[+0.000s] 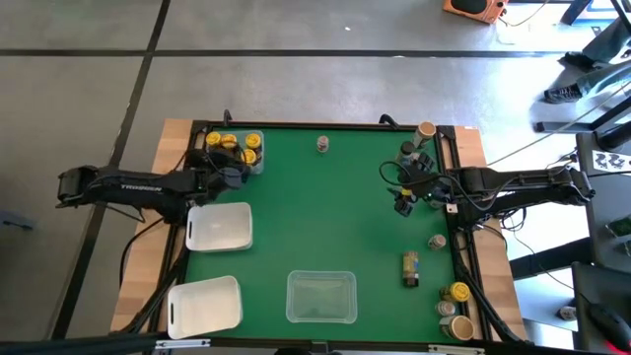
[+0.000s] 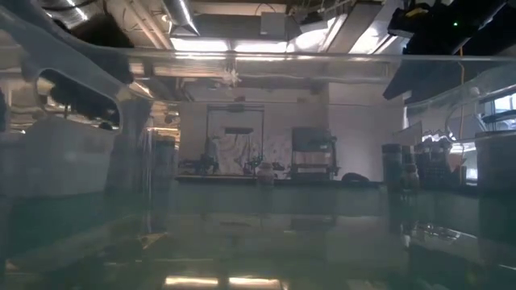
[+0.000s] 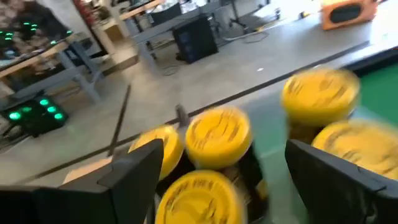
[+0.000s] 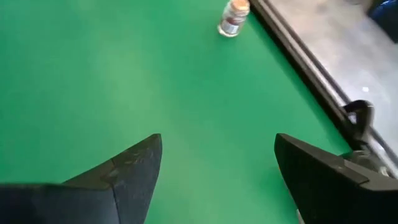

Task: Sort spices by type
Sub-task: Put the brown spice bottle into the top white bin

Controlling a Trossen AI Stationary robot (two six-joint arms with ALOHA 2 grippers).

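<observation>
A green mat (image 1: 325, 217) covers the worktop, framed by pale wooden edges. Along the near edge sit a white rectangular plastic tray (image 1: 204, 304) at the left corner and a clear rectangular plastic tray (image 1: 321, 296) at the middle; a second white tray (image 1: 219, 226) lies by the left edge. Near the right near corner stand several small jars, one yellow-lidded (image 1: 459, 292), with a jar lying on its side (image 1: 410, 268) just inward.

The right gripper (image 1: 404, 202), jaws spread and empty, hovers over the mat by the right edge. The left gripper (image 1: 233, 177), jaws released, is at the yellow-lidded spice jars (image 3: 217, 134) clustered in the far left corner. One tan-lidded jar (image 4: 234, 17) stands alone at the far edge. Beyond lies grey concrete floor with dark seams, workbenches and an orange box (image 3: 347, 12).
</observation>
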